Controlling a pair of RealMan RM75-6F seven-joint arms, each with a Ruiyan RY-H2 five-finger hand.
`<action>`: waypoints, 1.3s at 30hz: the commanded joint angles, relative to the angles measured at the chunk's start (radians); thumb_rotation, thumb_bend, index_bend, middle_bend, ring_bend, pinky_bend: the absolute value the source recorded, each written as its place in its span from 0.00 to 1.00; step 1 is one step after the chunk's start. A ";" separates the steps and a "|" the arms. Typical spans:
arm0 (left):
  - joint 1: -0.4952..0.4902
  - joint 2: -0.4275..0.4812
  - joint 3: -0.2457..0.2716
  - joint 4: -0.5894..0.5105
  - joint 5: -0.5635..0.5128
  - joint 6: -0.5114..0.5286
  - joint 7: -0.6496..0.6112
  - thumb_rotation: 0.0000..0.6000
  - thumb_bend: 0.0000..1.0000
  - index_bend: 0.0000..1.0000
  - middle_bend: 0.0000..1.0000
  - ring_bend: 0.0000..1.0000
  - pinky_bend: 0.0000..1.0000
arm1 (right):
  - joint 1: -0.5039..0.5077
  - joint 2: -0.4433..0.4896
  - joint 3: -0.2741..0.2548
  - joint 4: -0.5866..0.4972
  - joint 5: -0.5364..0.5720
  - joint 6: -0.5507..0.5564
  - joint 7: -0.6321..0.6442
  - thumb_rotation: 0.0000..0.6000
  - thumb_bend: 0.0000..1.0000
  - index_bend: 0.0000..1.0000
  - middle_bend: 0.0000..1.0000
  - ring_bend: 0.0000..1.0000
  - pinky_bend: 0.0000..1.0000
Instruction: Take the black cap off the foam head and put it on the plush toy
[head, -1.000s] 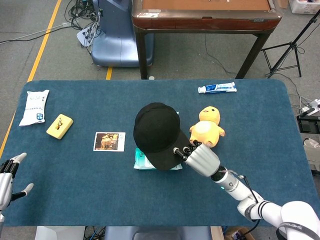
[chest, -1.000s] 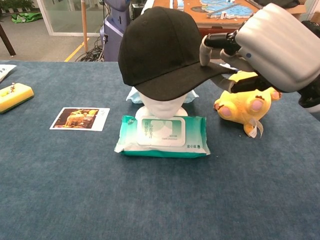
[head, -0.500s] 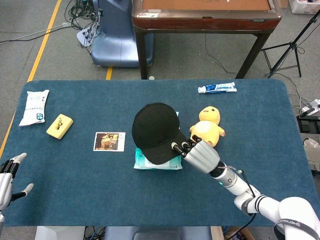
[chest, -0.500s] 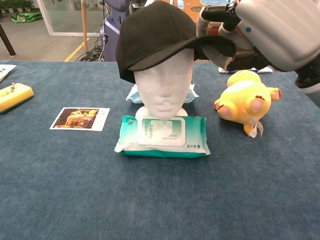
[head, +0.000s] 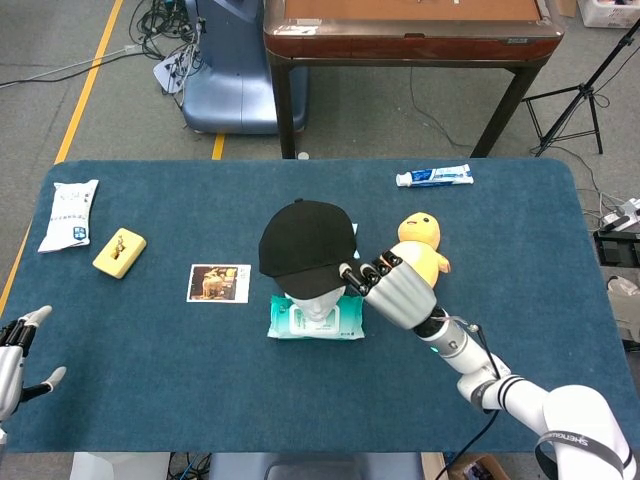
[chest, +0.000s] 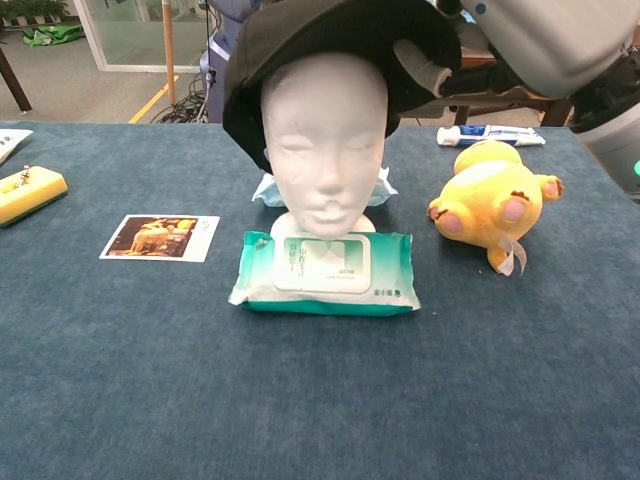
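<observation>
- Left hand (head: 18, 345) far off at near-left table edge, well apart from the work; fingers spread, holding nothing. Not in chest view.
- Black cap (head: 301, 249) tipped up & back vs a sec ago: brim was low over the face, now raised so whole face of foam head (chest: 323, 150) shows in chest view. Rear of cap still hooked over back of head, so half off, not free.
- Meaning for task: peel-off step well underway (lift-and-clear prob next); transfer to toy not begun.
- Right hand (head: 392, 290) clamped on the brim: thumb (chest: 420, 66) under brim edge, other fingers (head: 360, 272) on top. Moved up & inward over the last sec, carrying brim with it.
- Cap sits to left of right hand and touching it; crown further left, beyond fingertips.
- Plush toy (head: 421, 250) just behind and to right of right hand in head view; in chest view lying on table below it, feet toward camera, apart from cap.
- Wipes pack (chest: 326, 271) in front of head base, below hand (not in the way, by the look of it).
</observation>
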 joint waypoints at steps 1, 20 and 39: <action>0.001 0.000 0.001 0.000 0.001 0.002 -0.001 1.00 0.17 0.14 0.20 0.20 0.50 | 0.009 -0.009 0.007 0.016 0.013 0.000 0.007 1.00 0.49 0.74 1.00 1.00 1.00; 0.011 0.010 0.002 -0.002 0.009 0.017 -0.024 1.00 0.17 0.14 0.20 0.20 0.50 | 0.120 -0.015 0.106 0.117 0.129 -0.012 0.064 1.00 0.49 0.75 1.00 1.00 1.00; 0.012 0.003 -0.001 -0.001 0.002 0.015 -0.006 1.00 0.17 0.14 0.20 0.20 0.50 | -0.013 0.196 0.073 -0.036 0.149 0.111 -0.116 1.00 0.49 0.76 1.00 1.00 1.00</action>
